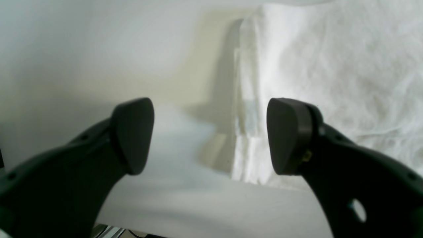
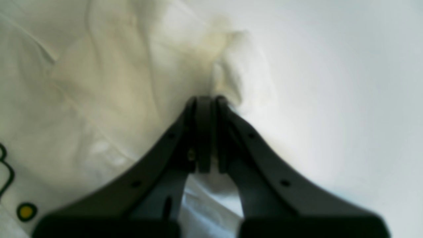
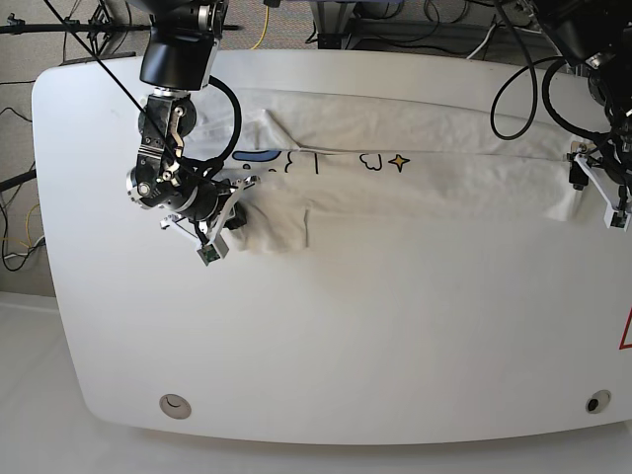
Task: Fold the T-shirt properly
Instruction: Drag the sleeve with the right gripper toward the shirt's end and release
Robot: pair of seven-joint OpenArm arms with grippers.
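Note:
The white T-shirt [image 3: 415, 173] lies folded into a long band across the far part of the table, with blue, black and yellow print showing along its fold. My right gripper [image 2: 206, 132] is shut on a bunched edge of the T-shirt [image 2: 109, 82]; in the base view it [image 3: 235, 219] sits at the band's left end. My left gripper [image 1: 210, 135] stands open well above the table, and the layered edge of the T-shirt [image 1: 330, 76] runs between its pads [image 1: 287, 135] without touching them. In the base view this gripper [image 3: 578, 186] is at the band's right end.
The white table [image 3: 346, 346] has rounded corners and a small round hole [image 3: 176, 402] near each front corner. Cables [image 3: 513, 89] hang over the far edge and loop onto the table by the left arm. A red mark [image 3: 626, 331] sits at the right edge.

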